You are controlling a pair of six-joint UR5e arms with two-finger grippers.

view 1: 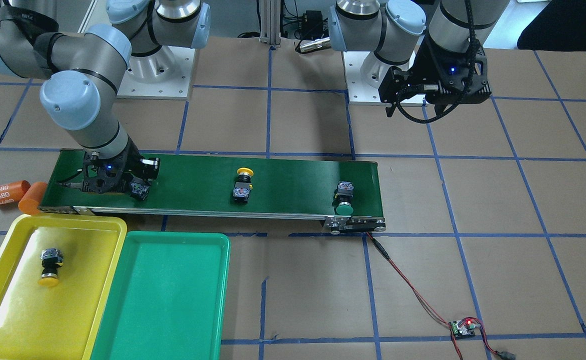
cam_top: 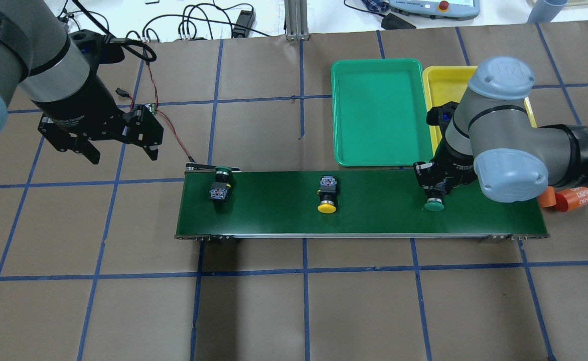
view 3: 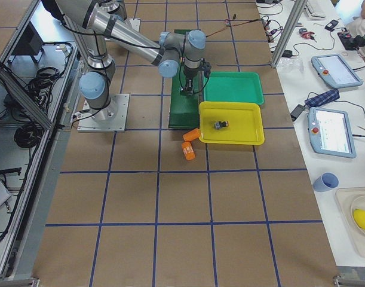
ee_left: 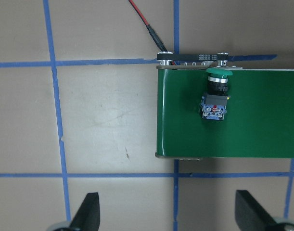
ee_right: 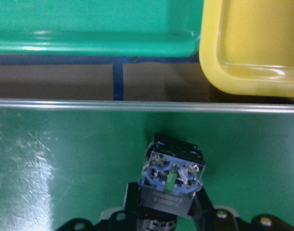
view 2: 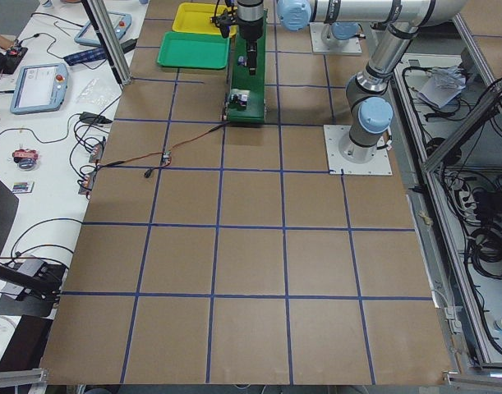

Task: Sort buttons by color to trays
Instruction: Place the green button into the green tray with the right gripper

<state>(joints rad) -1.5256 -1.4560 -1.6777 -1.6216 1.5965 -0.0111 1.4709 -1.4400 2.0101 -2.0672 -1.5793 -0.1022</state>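
Note:
My right gripper (cam_top: pixel 433 188) is low on the belt and shut on a green-capped button (cam_top: pixel 434 204). The right wrist view shows that button's grey-blue block (ee_right: pixel 173 175) between the fingers. A second green button (cam_top: pixel 220 186) lies at the belt's other end, also seen in the left wrist view (ee_left: pixel 215 96). A yellow button (cam_top: pixel 327 195) lies mid-belt. Another yellow button (view 1: pixel 50 267) lies in the yellow tray (view 1: pixel 3 320). The green tray (view 1: pixel 173 300) beside it holds nothing. My left gripper (cam_top: pixel 123 155) is open and empty, above the table beyond the belt's end.
The dark-green conveyor belt (cam_top: pixel 374 215) runs across the table's middle. Two orange cylinders (view 1: pixel 8 192) lie off its end near the yellow tray. A small controller board (view 1: pixel 463 327) with red wires lies on the table and connects to the belt's other end.

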